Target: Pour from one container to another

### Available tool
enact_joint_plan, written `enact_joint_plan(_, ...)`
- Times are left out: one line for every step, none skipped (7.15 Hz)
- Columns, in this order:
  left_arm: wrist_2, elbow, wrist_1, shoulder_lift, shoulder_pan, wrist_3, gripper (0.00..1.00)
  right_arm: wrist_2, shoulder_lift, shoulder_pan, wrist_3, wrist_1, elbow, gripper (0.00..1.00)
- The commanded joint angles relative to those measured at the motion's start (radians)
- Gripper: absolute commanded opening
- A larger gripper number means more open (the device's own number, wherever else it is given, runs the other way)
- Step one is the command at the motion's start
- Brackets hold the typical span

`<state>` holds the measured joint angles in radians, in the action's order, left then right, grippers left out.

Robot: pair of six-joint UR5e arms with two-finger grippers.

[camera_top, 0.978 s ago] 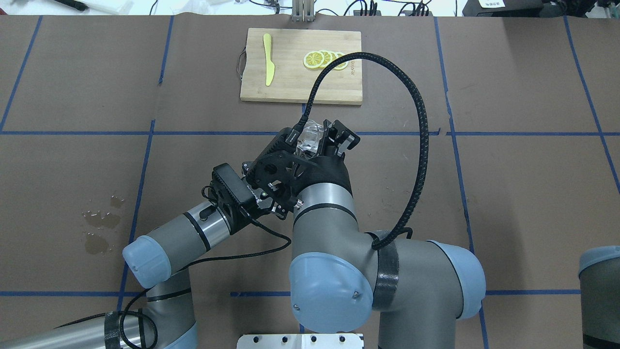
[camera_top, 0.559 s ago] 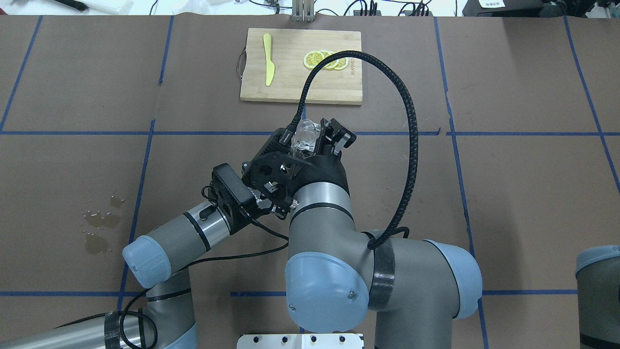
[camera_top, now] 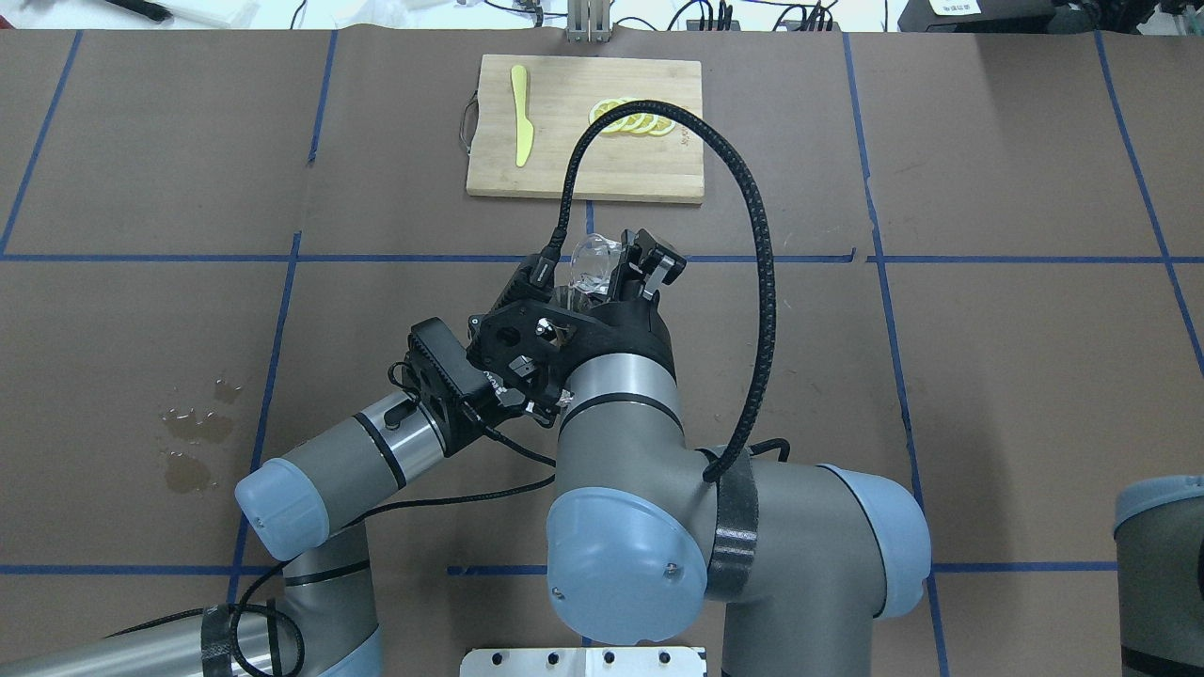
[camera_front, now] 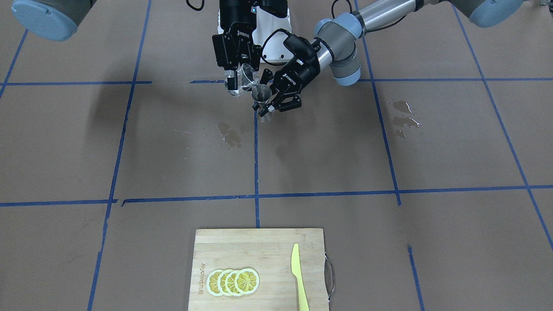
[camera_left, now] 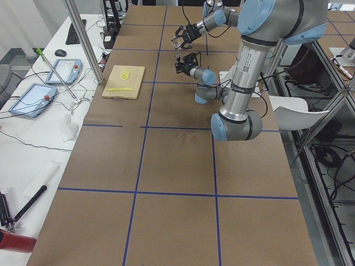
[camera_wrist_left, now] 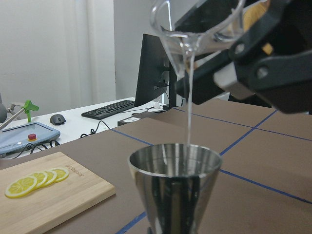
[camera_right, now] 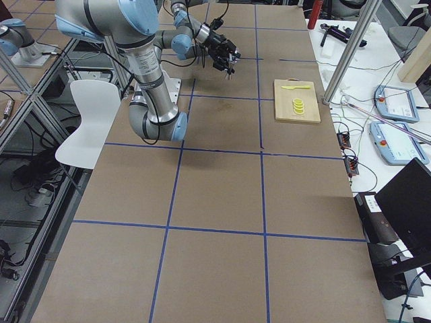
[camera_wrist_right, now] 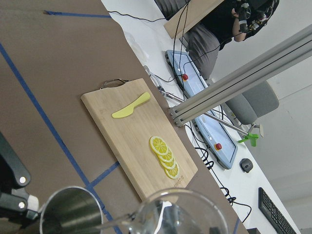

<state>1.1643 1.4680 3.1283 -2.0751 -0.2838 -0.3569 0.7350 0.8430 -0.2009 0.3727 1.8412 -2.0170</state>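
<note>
Right end effector [camera_front: 237, 74] clamps tilted clear glass [camera_wrist_left: 195, 29] above worktop [camera_front: 389, 151], thin water stream [camera_wrist_left: 189, 107] falling into metal jigger [camera_wrist_left: 173, 180] gripped by left end effector [camera_front: 271, 100]. Centre lip over jigger mouth, tilt slowly, avoid overflow.

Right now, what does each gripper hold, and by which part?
Right gripper: the clear glass, clamped across its side walls, tilted. Left gripper: the metal jigger, gripped near its narrow waist.
</note>
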Motion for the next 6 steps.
enact_joint_plan(-0.001,0.0,0.006,0.001,0.0,0.0,0.0,0.0,-0.018,0.0,-0.033,0.01,0.0,0.0)
enact_joint_plan(-0.002,0.0,0.007,0.001,0.002,0.0,0.0,0.0,-0.018,0.0,-0.047,0.01,0.0,0.0)
enact_joint_plan(0.0,-0.002,0.007,0.003,0.003,0.0,0.0,0.0,-0.018,0.0,-0.058,0.01,0.0,0.0)
enact_joint_plan(0.0,-0.002,0.007,0.003,0.005,0.0,0.0,0.0,-0.018,0.0,-0.079,0.01,0.0,0.0)
enact_joint_plan(-0.001,-0.002,0.007,0.001,0.006,0.0,0.0,0.0,-0.018,-0.002,-0.093,0.01,-0.002,0.0)
enact_joint_plan(0.0,-0.002,0.007,0.001,0.006,0.0,0.0,0.0,-0.019,-0.002,-0.095,0.01,-0.002,0.0)
